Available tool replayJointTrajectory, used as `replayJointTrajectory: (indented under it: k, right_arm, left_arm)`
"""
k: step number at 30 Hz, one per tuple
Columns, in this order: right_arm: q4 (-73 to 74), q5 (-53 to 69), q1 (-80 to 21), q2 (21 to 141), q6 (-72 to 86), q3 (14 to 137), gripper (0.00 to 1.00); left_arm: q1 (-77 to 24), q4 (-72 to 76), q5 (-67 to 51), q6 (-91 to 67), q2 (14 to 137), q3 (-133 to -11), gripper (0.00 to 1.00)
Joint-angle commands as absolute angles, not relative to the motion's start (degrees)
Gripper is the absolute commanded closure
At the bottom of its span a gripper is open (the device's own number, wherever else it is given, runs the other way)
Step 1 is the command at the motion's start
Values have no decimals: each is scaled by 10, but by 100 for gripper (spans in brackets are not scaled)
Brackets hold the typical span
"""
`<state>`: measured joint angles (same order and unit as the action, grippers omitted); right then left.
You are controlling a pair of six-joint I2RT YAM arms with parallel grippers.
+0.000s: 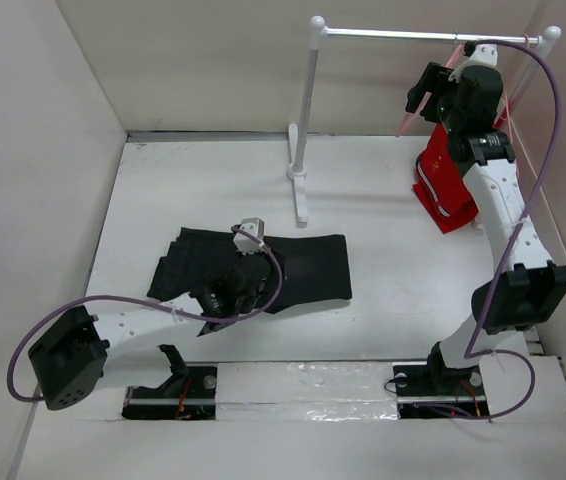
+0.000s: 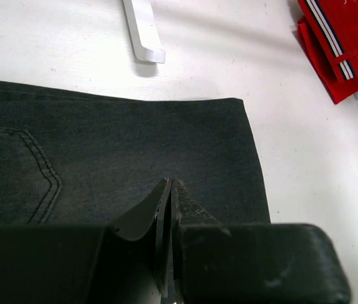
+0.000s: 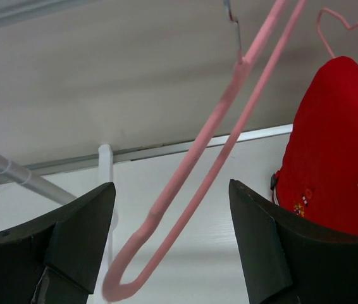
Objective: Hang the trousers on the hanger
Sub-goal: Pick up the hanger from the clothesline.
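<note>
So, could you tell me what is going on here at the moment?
The left arm is above the long black fabric trousers, which lie on the white table. Its jaws are shut. The right arm is raised to the white rail, its jaws open on either side of the thin pale-pink clothes hanger, not touching it. A bright red garment hangs beside it.
</note>
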<state>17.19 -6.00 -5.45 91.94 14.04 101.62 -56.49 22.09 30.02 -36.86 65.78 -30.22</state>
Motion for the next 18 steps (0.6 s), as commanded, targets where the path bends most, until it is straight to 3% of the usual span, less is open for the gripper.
replayJointTrajectory:
  k: [1,15,17,18]
  right_arm:
    - [204,-54,-46,937,145,1063,23]
    - [154,-40,-28,880,152,969,74]
    - [164,-30,-28,881,145,975,76]
    - [169,-31,-28,882,142,978,81]
  left_arm:
    - [-562,238,295,-364,632,-288,100]
    - [-562,250,281,-366,630,-290,100]
    - [-562,251,286,-366,633,-290,100]
    - [-562,256,286,-367,633,-289,100]
